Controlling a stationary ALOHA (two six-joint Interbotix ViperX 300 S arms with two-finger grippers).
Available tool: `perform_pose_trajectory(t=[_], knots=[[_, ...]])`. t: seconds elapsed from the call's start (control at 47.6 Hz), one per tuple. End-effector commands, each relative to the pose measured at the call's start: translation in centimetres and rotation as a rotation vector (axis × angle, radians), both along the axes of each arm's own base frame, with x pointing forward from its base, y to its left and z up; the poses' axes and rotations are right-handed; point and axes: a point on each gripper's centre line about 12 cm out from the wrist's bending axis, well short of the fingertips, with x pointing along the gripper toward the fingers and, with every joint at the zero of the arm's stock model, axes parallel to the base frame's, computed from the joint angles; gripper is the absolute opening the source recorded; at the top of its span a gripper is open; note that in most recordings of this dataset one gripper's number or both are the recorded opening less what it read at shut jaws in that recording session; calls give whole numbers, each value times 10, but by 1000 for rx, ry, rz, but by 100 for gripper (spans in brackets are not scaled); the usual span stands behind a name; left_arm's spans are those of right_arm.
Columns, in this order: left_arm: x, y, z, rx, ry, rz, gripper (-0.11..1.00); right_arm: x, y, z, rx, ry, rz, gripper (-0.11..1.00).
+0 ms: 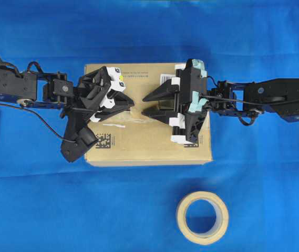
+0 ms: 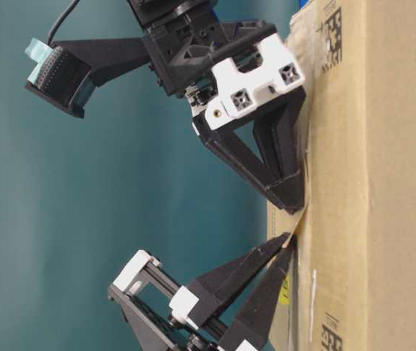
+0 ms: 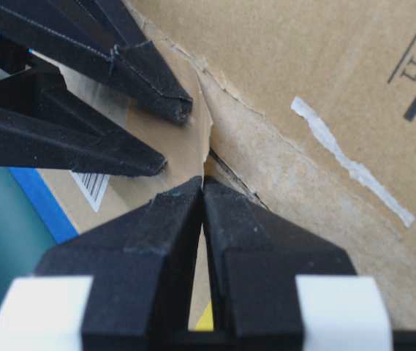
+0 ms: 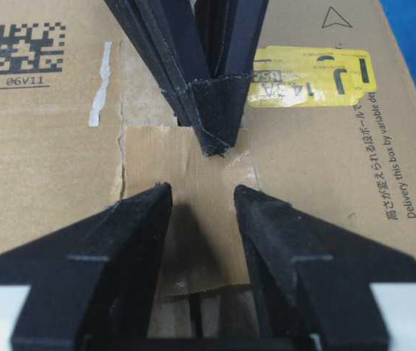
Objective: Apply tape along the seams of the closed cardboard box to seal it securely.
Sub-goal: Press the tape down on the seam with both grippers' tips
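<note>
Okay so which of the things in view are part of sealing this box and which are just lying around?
Part of the job:
- cardboard box
- seam between its flaps
- tape piece lying over the seam
- left gripper, shut on the tape's edge
- right gripper, open over the tape

Lying about:
- tape roll on the blue cloth
- old white tape scrap

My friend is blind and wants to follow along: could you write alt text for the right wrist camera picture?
A small square of tan tape lies on the cardboard box, with the left tool shut and pointing down onto the tape's far edge. The right tool hangs open over the near part of the tape. A yellow sticker sits further right.
</note>
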Motion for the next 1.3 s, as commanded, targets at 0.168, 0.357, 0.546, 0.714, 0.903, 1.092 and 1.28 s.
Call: perform_pose_trajectory(t=[0.168, 0.357, 0.546, 0.714, 0.903, 1.092, 1.28], knots=[[7, 1, 10, 3, -8, -2, 2, 4, 1, 9, 9, -22, -2, 44], [6, 0, 11, -4, 57, -3, 9, 5, 2, 10, 9, -25, 0, 44], [8, 0, 14, -4, 72, -4, 50, 5, 1, 9, 10, -24, -2, 44], [10, 2, 18, -1, 84, -4, 66, 5, 1, 9, 9, -24, -2, 44], [5, 5, 15, -5, 164, 1, 63, 4, 1, 8, 9, -19, -1, 44], [4, 6, 16, 2, 221, -5, 63, 4, 2, 8, 9, -19, 0, 44], [4, 6, 18, 8, 240, -9, 63, 4, 1, 8, 8, -16, -1, 44]])
